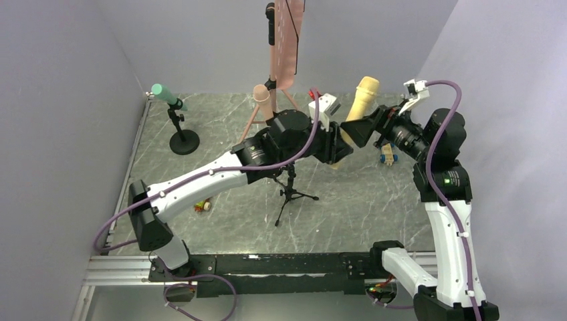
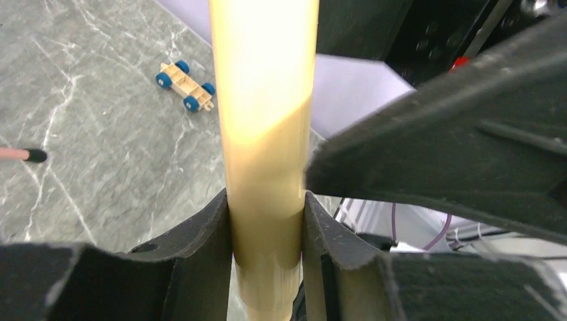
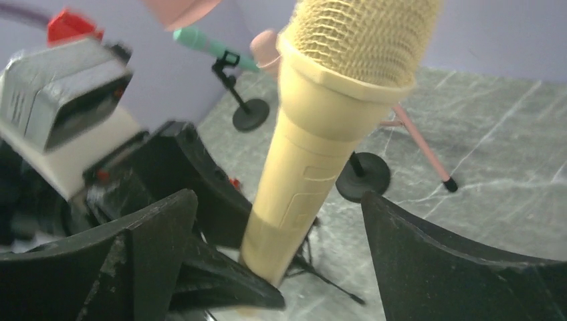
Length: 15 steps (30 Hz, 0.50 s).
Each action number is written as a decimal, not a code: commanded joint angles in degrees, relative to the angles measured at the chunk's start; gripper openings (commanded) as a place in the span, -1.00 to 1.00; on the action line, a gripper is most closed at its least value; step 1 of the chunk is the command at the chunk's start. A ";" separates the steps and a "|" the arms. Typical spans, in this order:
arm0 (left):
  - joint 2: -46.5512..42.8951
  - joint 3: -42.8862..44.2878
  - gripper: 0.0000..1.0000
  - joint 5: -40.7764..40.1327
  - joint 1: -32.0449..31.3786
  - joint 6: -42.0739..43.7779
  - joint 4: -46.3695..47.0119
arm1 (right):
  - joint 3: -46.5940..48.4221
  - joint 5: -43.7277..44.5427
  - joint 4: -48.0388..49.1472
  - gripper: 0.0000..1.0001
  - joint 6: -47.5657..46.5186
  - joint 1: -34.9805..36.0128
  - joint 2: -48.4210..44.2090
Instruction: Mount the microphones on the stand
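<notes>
A yellow microphone [image 1: 363, 99] is held tilted above the table's middle, head up and away. My left gripper [image 1: 339, 147] is shut on its lower handle; in the left wrist view the fingers [image 2: 207, 234] press both sides of the yellow microphone's handle [image 2: 264, 134]. My right gripper [image 1: 362, 131] is open, its jaws wide apart on either side of the microphone body [image 3: 314, 147] without touching it. A black tripod stand [image 1: 292, 191] stands under my left arm with no microphone on it. A green microphone [image 1: 167, 95] sits on a black round-base stand [image 1: 184, 142]. A pink microphone [image 1: 262, 97] sits on another black round-base stand.
A small toy car with blue wheels [image 1: 388, 158] lies on the table at the right, also in the left wrist view [image 2: 186, 85]. A small coloured object [image 1: 202, 206] lies near the left arm. A pink panel [image 1: 287, 40] hangs at the back. A second black round base [image 3: 363, 175] shows behind the microphone.
</notes>
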 commanded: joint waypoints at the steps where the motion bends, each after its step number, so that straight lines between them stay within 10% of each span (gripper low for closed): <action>1: -9.18 -3.11 -1.00 2.65 0.06 4.35 2.20 | 5.08 -15.97 -6.35 1.00 -20.18 -0.92 -1.93; 7: -19.70 -6.76 -1.00 5.11 0.10 11.13 -8.59 | 10.81 -24.12 -16.60 1.00 -34.62 -3.13 -2.23; 15: -34.16 -15.45 -1.00 7.49 0.46 18.28 -18.64 | 9.69 -39.86 -11.69 0.99 -29.04 -6.96 -0.99</action>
